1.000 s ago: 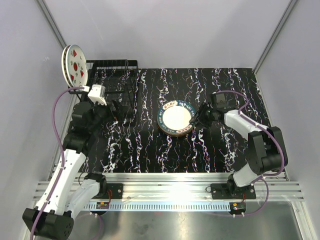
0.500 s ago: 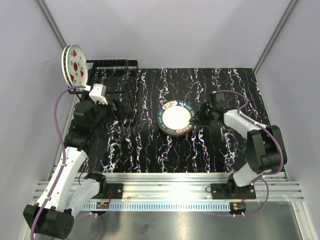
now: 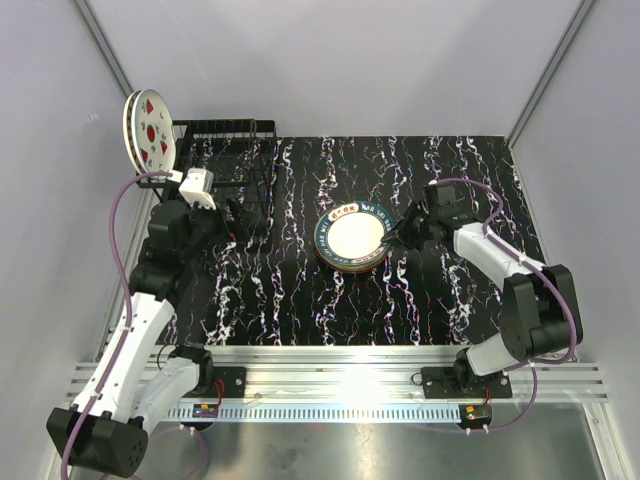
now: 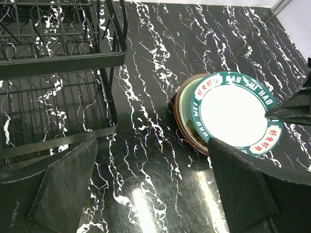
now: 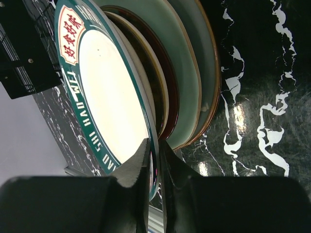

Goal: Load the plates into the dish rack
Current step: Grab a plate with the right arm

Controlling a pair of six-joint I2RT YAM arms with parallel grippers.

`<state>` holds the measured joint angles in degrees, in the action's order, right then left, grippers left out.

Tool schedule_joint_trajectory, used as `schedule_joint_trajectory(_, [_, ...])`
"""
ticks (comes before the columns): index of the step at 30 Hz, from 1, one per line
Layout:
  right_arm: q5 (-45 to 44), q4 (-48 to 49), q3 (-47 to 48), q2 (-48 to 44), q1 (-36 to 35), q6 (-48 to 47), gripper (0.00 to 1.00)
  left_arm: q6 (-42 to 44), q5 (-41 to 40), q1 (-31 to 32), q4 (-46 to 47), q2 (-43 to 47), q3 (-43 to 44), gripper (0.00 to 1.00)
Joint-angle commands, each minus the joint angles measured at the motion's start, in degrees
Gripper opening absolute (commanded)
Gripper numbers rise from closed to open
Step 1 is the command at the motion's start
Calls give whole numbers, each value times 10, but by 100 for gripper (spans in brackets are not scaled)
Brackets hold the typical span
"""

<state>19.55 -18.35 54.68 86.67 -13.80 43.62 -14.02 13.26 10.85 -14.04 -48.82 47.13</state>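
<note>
- Pinches the teal-rimmed plate (image 5: pixel 104 97) at its rim with the right tool (image 5: pixel 153 160) — one finger on the upper face, one beneath, pressed together on the edge.
- Tops a stack near the middle of the desk (image 3: pixel 300 300); sits offset toward the right tool, off the plates below.
- Under it, from the right wrist: a brown plate (image 5: pixel 167 97) and a pale green plate (image 5: pixel 187 68), plus further rims too closely packed to tell apart.
- Holds the left tool (image 4: pixel 150 194) spread wide and empty above the desk, just beside the near corner of the dish rack (image 4: pixel 63 57).
- At the far-left corner of the desk: the dish rack, well apart from the stack, with marbled black-and-white surface between them.
- Just at the rack's far-left end: a red-spotted plate (image 3: pixel 150 130) standing on edge; cannot tell whether in a slot.
- In front of the rack, in the top view: the left arm (image 3: pixel 165 255) and its tool, hanging over the rack's near side and hiding part of it.
</note>
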Motion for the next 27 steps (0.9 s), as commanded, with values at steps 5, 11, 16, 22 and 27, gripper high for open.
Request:
schedule_joint_trajectory(5, [29, -5, -9, -48, 6, 17, 0, -16, 28, 1, 17, -16, 7, 99])
schedule_joint_trajectory(11, [79, 41, -34, -71, 6, 64, 0, -35, 71, 1, 12, -41, 23, 99])
schedule_joint_trajectory(16, [89, 74, -56, -96, 6, 89, 0, -95, 115, 1, 34, -48, 17, 99])
schedule_joint_trajectory(22, [106, 111, -68, -118, 6, 87, 0, -173, 161, 1, 51, -75, -7, 99])
schedule_joint_trajectory(27, [144, 176, -88, -140, 6, 96, 0, -240, 202, 14, 107, -95, -45, 99])
